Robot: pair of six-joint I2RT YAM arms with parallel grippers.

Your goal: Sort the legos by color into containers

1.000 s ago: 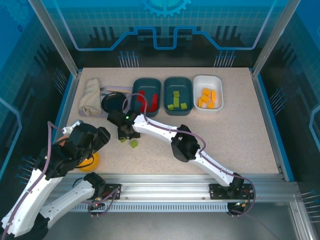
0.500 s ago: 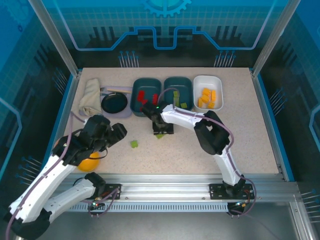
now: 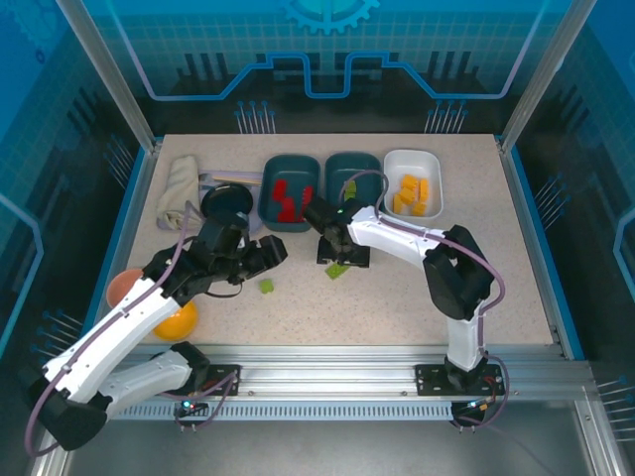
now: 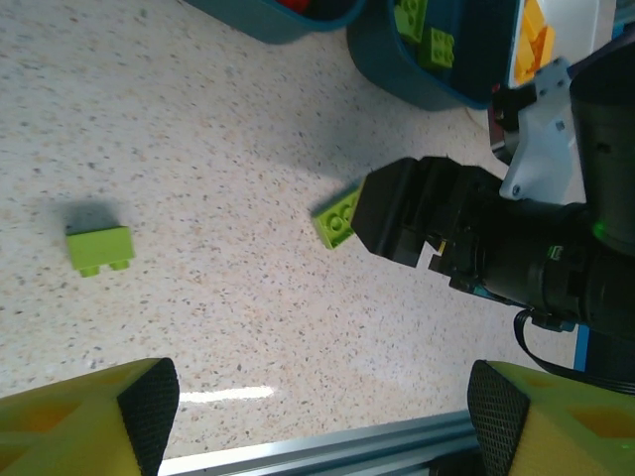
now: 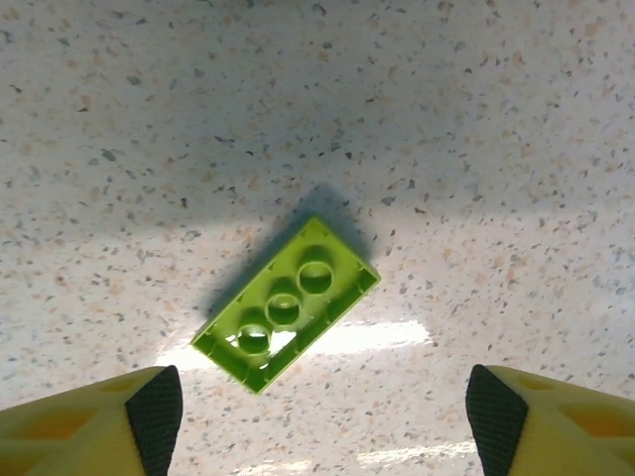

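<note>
**Speckled tabletop [image 3: 476,278], two bricks unsorted**

A green brick [image 3: 266,286] lies just nearer than the left gripper [image 3: 260,253], spread and empty. Right of it, a second green brick [image 5: 286,305] lies free under the spread right gripper [image 5: 322,407]. Farther back, one teal tray [image 3: 266,188] holds red bricks [image 3: 288,198], its teal neighbour [image 3: 354,156] green bricks [image 4: 425,35], the white tray [image 3: 412,154] orange bricks [image 3: 412,193].

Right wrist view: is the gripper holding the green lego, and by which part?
Nothing is held. The right gripper is open; the green lego is loose, touching neither finger.
</note>
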